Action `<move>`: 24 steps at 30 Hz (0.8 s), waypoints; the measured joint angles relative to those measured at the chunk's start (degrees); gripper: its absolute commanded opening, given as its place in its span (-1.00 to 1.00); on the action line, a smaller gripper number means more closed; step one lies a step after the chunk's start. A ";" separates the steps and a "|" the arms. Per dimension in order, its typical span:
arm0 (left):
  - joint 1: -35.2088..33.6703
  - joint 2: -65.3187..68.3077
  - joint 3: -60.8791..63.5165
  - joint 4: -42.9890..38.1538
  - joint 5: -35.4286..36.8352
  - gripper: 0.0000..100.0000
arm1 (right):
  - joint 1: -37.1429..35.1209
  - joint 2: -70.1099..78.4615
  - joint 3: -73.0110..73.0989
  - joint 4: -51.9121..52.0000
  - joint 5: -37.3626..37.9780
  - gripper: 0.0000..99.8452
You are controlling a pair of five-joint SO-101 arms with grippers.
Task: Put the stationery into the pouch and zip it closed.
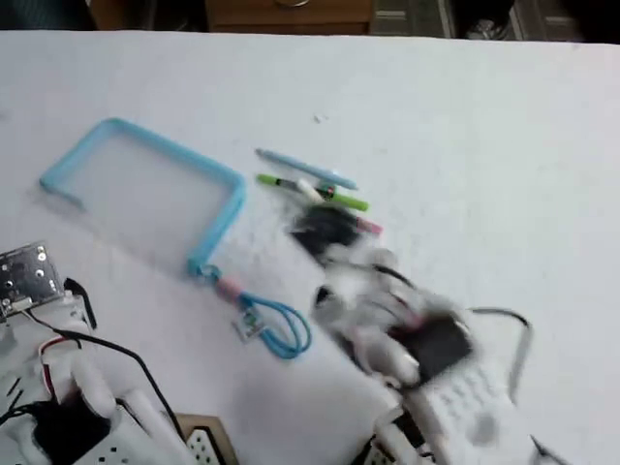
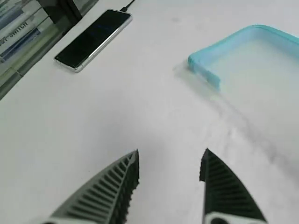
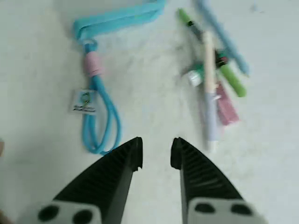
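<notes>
The clear pouch (image 1: 145, 189) with light-blue trim lies flat at the table's left, its blue wrist strap (image 1: 276, 327) trailing toward the front. Several pens and markers (image 1: 312, 184) lie in a loose bunch just right of it: a blue pen, a green marker, a white pen and a pink one (image 3: 210, 79). My right gripper (image 3: 156, 149) hovers open and empty over bare table between the strap loop (image 3: 100, 123) and the pens; in the high view it (image 1: 325, 232) sits just in front of the bunch. My left gripper (image 2: 170, 161) is open and empty, short of the pouch's corner (image 2: 243, 56).
A black phone (image 2: 93, 39) with a cable lies on the table beyond the left gripper. The left arm's wrist (image 1: 58, 387) fills the front-left corner. A pink bead (image 3: 93, 63) and a small white tag (image 3: 84, 102) hang on the strap. The far edge of the table (image 1: 310, 37) borders furniture.
</notes>
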 measured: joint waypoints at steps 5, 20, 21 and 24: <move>0.09 -0.09 -3.52 4.04 0.88 -0.53 | -10.55 17.93 -0.97 -0.97 0.18 -0.17; 0.26 19.69 -12.13 4.75 0.88 -0.53 | -10.37 44.40 -1.14 -29.19 3.34 -0.77; 0.26 22.07 -13.19 4.75 0.88 -0.54 | -8.97 44.66 -1.14 -30.15 5.98 -0.72; 0.26 27.52 -15.56 4.75 0.88 -0.53 | -5.45 45.01 -1.14 -31.30 12.31 -0.58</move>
